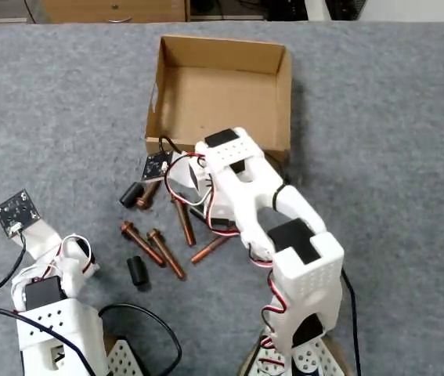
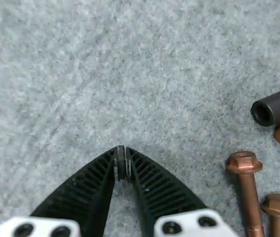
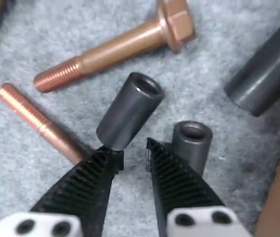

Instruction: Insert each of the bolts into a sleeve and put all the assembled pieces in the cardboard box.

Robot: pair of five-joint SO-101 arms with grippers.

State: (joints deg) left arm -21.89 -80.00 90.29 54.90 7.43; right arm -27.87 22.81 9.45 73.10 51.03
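Up in the high view, the cardboard box (image 1: 218, 106) sits open and empty at the far side of the grey counter (image 1: 386, 141), so nothing assembled has gone in yet. Just in front of it the copper bolts (image 1: 165, 253) lie scattered flat, with a far sleeve (image 1: 131, 193) close to the box and a near sleeve (image 1: 136, 270) at the pile's other edge. The right arm (image 1: 268, 211) stretches out with its wrist right over that pile, which looks like the spot for a pick. The left arm (image 1: 49, 305) sits folded by its base, well clear of the parts. Over to the left wrist view: the left gripper (image 2: 121, 168) is clenched on nothing, tips pressed together above bare counter, with a flanged bolt head (image 2: 242, 162) and a dark open tube (image 2: 278, 106) nearby. Now the right wrist view: the right gripper (image 3: 131, 150) is parted a little and grasps nothing. A tilted sleeve (image 3: 130, 111) lies with its end right at one fingertip, and another sleeve (image 3: 191, 140) lies just behind the other finger, bore facing the camera. My read is that a sleeve is being lined up first, to take a bolt after. The sleeves are short, smooth, dull dark tubes with clean round bores; the long bolt (image 3: 115, 52) beyond them has a hex flanged head, a plain shank and thread only at its tip.
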